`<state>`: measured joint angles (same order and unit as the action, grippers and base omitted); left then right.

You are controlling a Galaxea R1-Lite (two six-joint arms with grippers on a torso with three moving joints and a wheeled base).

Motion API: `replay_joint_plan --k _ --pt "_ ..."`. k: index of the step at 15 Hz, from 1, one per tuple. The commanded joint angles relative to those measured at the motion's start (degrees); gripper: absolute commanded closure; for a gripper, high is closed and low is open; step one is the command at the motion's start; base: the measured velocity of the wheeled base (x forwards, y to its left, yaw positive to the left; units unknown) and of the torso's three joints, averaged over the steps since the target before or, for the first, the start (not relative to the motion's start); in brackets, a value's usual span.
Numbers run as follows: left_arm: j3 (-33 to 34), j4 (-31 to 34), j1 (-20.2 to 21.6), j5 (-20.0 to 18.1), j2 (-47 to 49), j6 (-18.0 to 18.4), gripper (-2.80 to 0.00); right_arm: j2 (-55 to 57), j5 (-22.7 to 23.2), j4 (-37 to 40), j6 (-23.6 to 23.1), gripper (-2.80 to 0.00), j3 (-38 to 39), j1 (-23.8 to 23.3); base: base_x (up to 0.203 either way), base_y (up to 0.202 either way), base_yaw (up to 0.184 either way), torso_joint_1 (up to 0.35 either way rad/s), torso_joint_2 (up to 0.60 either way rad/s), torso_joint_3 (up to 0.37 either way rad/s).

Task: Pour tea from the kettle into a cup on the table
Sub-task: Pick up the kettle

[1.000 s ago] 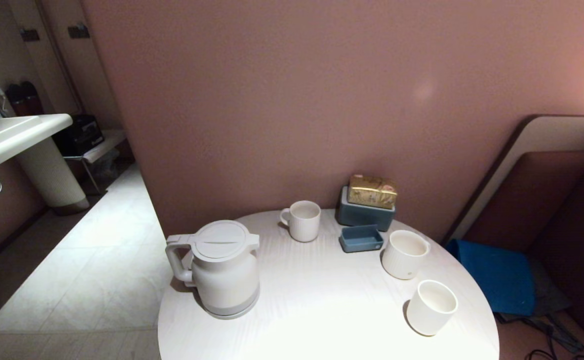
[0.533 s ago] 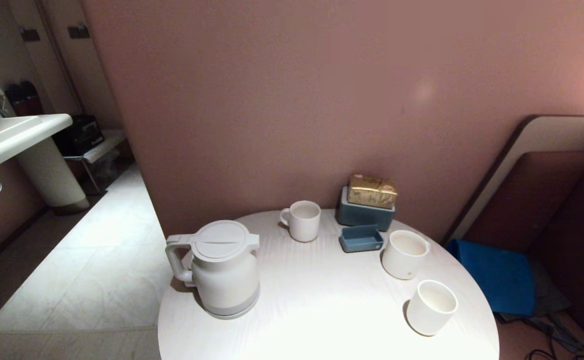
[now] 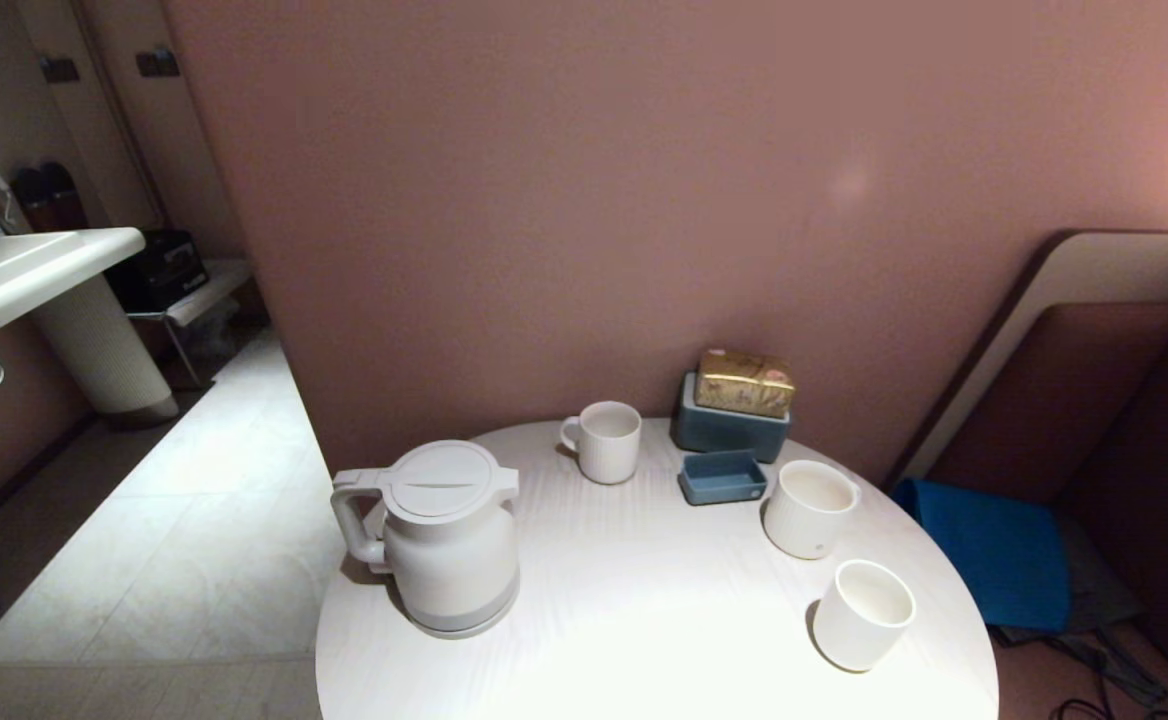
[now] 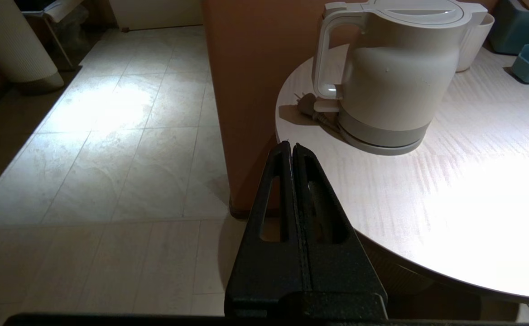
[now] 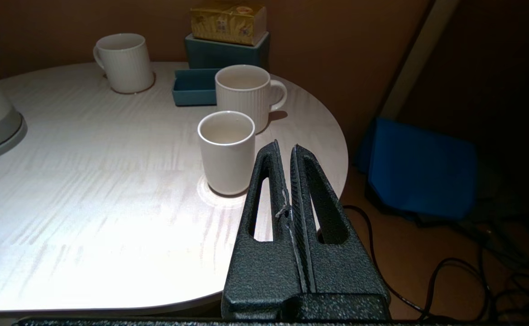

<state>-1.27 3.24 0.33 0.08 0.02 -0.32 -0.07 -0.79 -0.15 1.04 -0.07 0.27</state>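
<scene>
The white kettle stands lid-closed on the left of the round white table, its loop handle turned left. No tea shows. The small smooth cup with no handle stands empty near the table's right edge. Neither arm shows in the head view. In the left wrist view my left gripper is shut and empty, off the table's edge, short of the kettle. In the right wrist view my right gripper is shut and empty well short of the cup.
A wider ribbed mug stands behind the cup, another mug at the back. A blue box bears a gold packet, with a small blue tray in front. A sink is at left, a blue cushion at right, cables on the floor.
</scene>
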Motion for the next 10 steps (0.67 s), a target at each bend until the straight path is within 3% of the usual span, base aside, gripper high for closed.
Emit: replay_joint_plan --k 1,4,7,10 --pt "-0.1 0.0 0.0 0.0 0.0 0.0 0.00 0.1 0.0 0.0 0.0 0.00 0.0 0.0 0.000 0.000 0.000 0.000 0.00 0.000" --pt "-0.1 0.0 0.0 0.0 0.0 0.7 0.00 0.1 0.0 0.0 0.0 0.00 0.1 0.0 0.000 0.000 0.000 0.000 0.00 0.000" --pt "0.0 0.0 0.0 -1.1 0.0 6.3 0.00 0.1 0.0 0.0 0.0 0.00 0.1 0.0 0.000 0.000 0.000 0.000 0.00 0.000" --pt "0.1 0.0 0.0 -1.7 0.0 6.7 0.00 0.1 0.0 0.0 0.0 0.00 0.1 0.0 0.000 0.000 0.000 0.000 0.00 0.000"
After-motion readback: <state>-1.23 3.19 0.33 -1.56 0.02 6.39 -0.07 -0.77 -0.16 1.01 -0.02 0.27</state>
